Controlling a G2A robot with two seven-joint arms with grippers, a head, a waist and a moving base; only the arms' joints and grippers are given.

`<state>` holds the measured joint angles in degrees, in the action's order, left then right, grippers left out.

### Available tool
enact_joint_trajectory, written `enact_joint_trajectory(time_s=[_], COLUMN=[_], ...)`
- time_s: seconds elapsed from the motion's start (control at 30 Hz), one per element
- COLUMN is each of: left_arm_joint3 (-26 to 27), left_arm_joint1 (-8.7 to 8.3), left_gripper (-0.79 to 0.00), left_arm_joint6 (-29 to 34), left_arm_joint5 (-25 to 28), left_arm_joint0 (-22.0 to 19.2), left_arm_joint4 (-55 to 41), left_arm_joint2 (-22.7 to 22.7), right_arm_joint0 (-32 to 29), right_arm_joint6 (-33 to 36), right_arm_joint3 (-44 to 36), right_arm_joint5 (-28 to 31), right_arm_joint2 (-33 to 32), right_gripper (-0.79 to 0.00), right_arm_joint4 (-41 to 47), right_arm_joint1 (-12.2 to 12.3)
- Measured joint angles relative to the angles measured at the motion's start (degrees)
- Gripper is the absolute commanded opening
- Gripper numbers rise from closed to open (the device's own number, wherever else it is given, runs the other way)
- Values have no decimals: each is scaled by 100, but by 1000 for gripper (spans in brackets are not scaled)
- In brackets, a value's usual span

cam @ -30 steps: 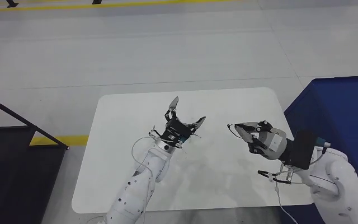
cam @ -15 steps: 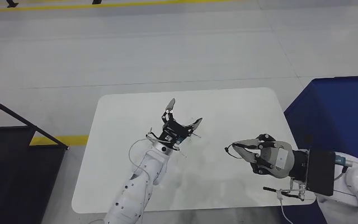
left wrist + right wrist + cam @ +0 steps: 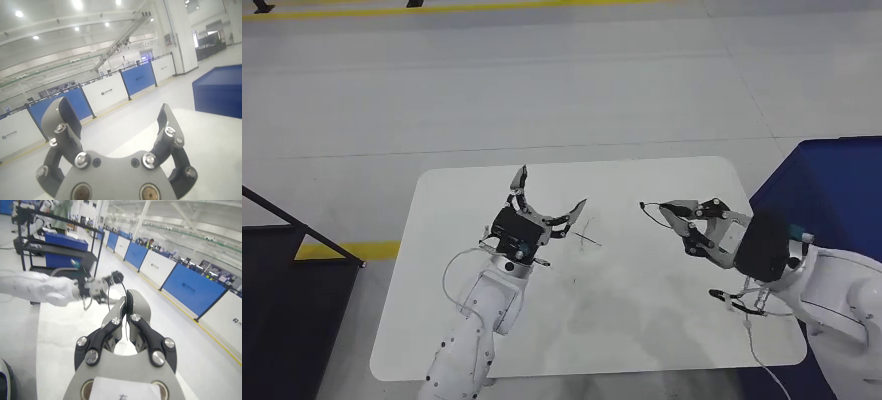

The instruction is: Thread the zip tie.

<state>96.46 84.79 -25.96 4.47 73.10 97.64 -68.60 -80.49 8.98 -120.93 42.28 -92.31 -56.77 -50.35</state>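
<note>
- The zip tie [image 3: 647,207] is a thin black strand held in the air over the right half of the table [image 3: 642,320]. We start from the left.
- The left gripper [image 3: 552,188] sits over the table's left-centre, jaws spread wide with nothing between them. Over the last second it has drifted left and farther out.
- The right gripper [image 3: 670,211] has its jaws pressed together on the tie, which curves out past the tips. Half a second ago it dipped toward the near edge. It is now back out, level with the left one but well apart.
- We judge that the tie is already threaded, since its tail meets the head in a closed loop.
- The barrier panels [image 3: 105,92] and a label [image 3: 124,391] on the right wrist carry print, which we leave unread.
</note>
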Motion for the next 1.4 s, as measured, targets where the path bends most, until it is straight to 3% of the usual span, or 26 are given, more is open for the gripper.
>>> enact_joint_trajectory(time_s=[0.1, 0.23, 0.33, 0.5, 0.53, 0.57, 0.6, 0.63, 0.67, 0.7, 0.73, 0.9, 1.07, 1.4], left_arm_joint3=[545, 884, 949, 945, 945, 945, 945, 945, 945, 945, 945, 945, 945, 945], left_arm_joint1=[-38, -68, -77, -76, -76, -76, -76, -76, -76, -76, -76, -76, -76, -76], left_gripper=[0, 0, 0, 0, 0, 0, 0, 0, 0, 0, 0, 0, 0, 0], left_arm_joint6=[-281, -479, -491, -490, -490, -490, -490, -490, -490, -490, -490, -490, -490, -490], left_arm_joint5=[-177, -144, -207, -206, -206, -206, -206, -206, -206, -206, -206, -206, -206, -206], left_arm_joint0=[371, 708, 797, 792, 792, 792, 792, 792, 792, 792, 792, 792, 792, 792], left_arm_joint4=[-366, -547, -403, -409, -409, -409, -409, -409, -409, -409, -409, -409, -409, -409], left_arm_joint2=[-320, -419, -390, -390, -390, -390, -390, -390, -390, -390, -390, -390, -390, -390], right_arm_joint0=[840, 1891, 2596, 3418, 3557, 3642, 3714, 3788, 3826, 3859, 3902, 3918, 3670, 1581], right_arm_joint6=[688, 1419, 1679, 1795, 1756, 1718, 1680, 1614, 1551, 1490, 1443, 1252, 569, -1235], right_arm_joint3=[747, 1667, 2406, 3516, 3729, 3872, 3997, 4140, 4240, 4335, 4439, 4576, 4194, 2350], right_arm_joint5=[1, -84, -250, -459, -505, -544, -595, -652, -666, -659, -647, -675, -919, -2107], right_arm_joint2=[1002, 2388, 3305, 4274, 4423, 4515, 4593, 4681, 4733, 4770, 4802, 4739, 4210, 1826], right_gripper=[-785, -785, -785, -785, -603, -489, -456, -372, -108, -25, 0, 0, 0, 0], right_arm_joint4=[-423, -1168, -1608, -1855, -1860, -1868, -1902, -1953, -1954, -1914, -1870, -1809, -2039, -2780], right_arm_joint1=[-66, -259, -464, -781, -849, -894, -934, -981, -1013, -1041, -1072, -1105, -960, -385])
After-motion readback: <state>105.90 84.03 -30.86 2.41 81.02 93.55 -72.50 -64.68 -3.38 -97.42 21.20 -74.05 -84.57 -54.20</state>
